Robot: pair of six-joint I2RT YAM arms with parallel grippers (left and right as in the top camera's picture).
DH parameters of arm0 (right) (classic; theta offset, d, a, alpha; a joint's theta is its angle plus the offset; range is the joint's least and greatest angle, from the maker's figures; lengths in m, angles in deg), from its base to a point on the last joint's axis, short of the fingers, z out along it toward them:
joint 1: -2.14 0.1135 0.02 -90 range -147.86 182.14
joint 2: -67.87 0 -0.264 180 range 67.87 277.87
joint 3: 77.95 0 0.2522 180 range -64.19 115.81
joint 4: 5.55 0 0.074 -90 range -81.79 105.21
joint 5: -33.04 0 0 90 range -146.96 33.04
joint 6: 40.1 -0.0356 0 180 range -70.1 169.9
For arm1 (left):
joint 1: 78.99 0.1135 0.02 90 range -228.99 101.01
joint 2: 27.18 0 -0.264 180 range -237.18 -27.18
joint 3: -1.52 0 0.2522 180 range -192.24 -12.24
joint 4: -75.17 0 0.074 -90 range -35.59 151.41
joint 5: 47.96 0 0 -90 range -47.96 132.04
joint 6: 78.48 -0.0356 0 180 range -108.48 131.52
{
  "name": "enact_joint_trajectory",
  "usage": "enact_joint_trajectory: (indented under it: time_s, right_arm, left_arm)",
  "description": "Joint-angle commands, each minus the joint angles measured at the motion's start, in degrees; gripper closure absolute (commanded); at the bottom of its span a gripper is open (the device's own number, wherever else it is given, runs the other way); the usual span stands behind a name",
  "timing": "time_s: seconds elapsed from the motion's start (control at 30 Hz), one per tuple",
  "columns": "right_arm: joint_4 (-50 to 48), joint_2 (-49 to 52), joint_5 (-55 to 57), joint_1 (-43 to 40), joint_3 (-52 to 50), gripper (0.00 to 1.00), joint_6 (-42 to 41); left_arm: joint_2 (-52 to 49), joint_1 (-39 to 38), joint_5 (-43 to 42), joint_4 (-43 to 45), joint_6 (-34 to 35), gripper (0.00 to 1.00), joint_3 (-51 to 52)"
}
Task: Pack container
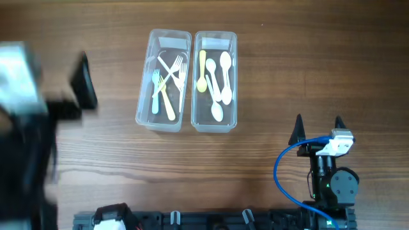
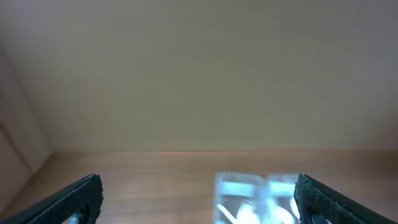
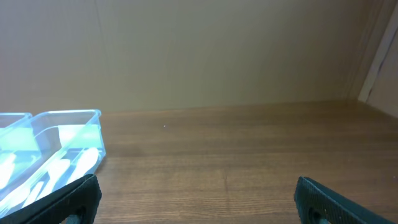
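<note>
So, two clear containers sit side by side, touching, at the far middle of the wooden worktop (image 1: 307, 57). The fork container (image 1: 169, 43) is the left one in the overhead view, with white and yellow forks (image 1: 167, 80) lying crossed over each other inside. The spoon container (image 1: 215, 41) next to it has white spoons (image 1: 220, 86) plus one yellow spoon (image 1: 202, 70) along its left side.

The right hand (image 1: 318, 124) is down in the near right corner, well apart from the containers. Its fingers are spread wide with nothing between them, and a blue cable (image 1: 284, 160) loops beside the arm. Its wrist camera catches both containers off to the left.

The left hand (image 2: 199, 183) is over at the left edge and super blurry from above. Its own wrist view shows the fingers spread wide and empty too, with a smeared bit of clear container low in the frame near the right finger.
</note>
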Motion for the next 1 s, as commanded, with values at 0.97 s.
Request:
enact_joint_trajectory:
  time_s: [0.97]
  right_arm:
    - [-0.2,-0.3,1.4,0.3,-0.1,0.0,-1.0]
  left_arm:
    - [49.9,-9.1,-2.3,41.8,7.7,0.0,83.1]
